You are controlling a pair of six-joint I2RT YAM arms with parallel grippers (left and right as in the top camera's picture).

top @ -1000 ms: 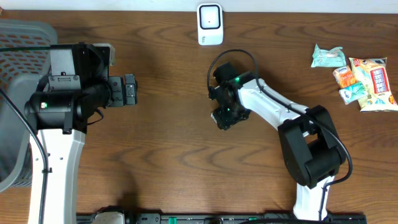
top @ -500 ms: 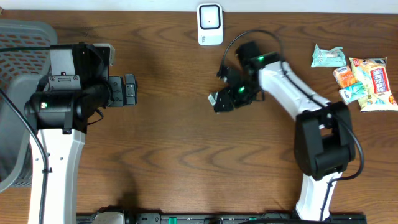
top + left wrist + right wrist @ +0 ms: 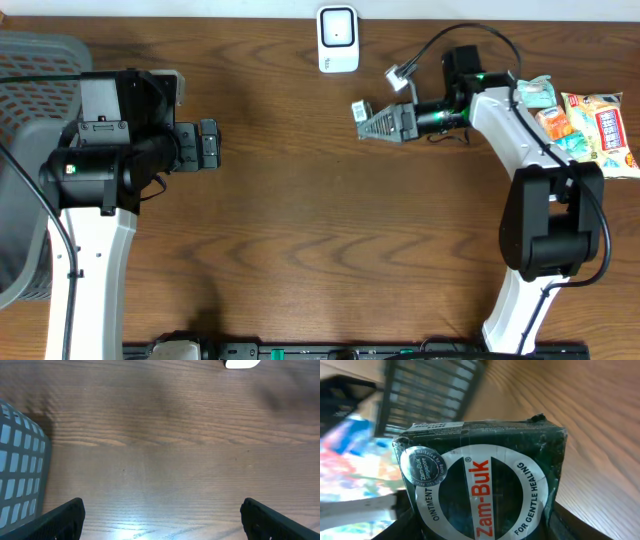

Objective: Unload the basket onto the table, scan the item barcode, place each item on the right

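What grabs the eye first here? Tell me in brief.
The dark green Zam-Buk box fills the right wrist view, clamped in the right gripper, which reaches out near the white scanner at the far edge of the table. A bright heap of snack packets lies at the far right. The left gripper hangs open beside the grey basket on the left.
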